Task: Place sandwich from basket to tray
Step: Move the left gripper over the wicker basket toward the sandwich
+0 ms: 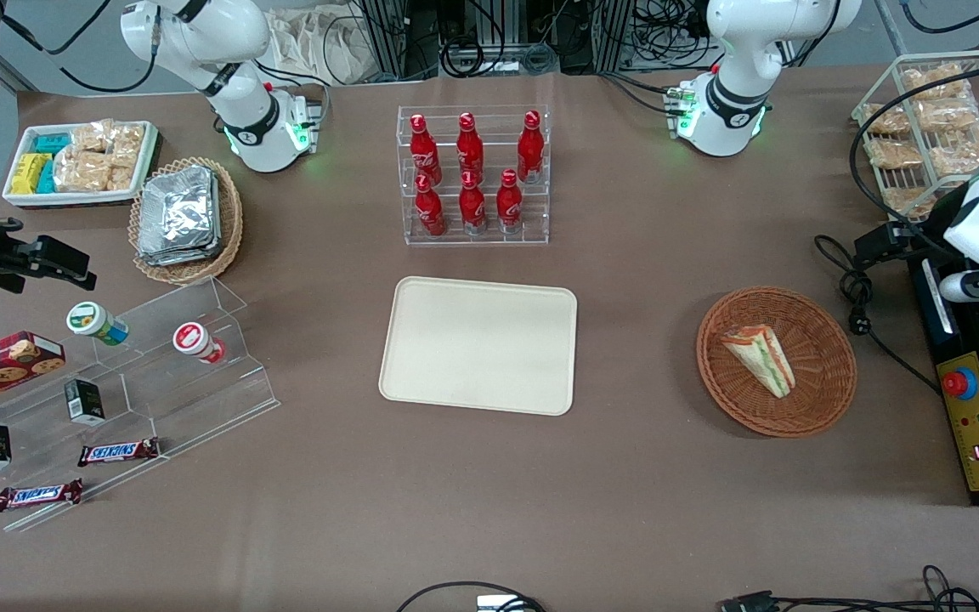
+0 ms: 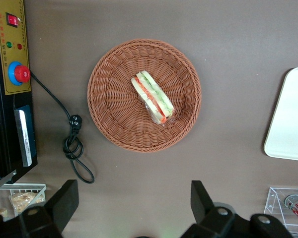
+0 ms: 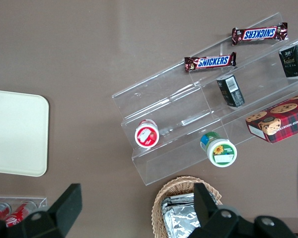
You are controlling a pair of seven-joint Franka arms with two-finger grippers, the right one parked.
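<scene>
Orange-brown woven basket (image 2: 114, 119), cream tray (image 1: 479, 344), black gripper (image 2: 134, 206).

Six red bottles (image 1: 472, 174) stand in a clear rack (image 1: 474, 229); foil packets (image 1: 177, 214) fill a tan basket (image 1: 230, 229) toward the parked arm's end.

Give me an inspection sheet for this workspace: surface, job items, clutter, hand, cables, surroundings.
Surface: brown table, flat, no spills seen.
Job's things: sandwich lies in the basket; tray bare, beside the basket toward the parked arm's end.
Clutter: red bottles in a clear rack; snack bars and cups on acrylic steps; foil packets in a paler basket.
Hand: left hand open, holding nothing, raised at the working arm's end.
Cables: black cord loops on the table beside the basket.
Surroundings: control box with a red button at the table edge.
</scene>
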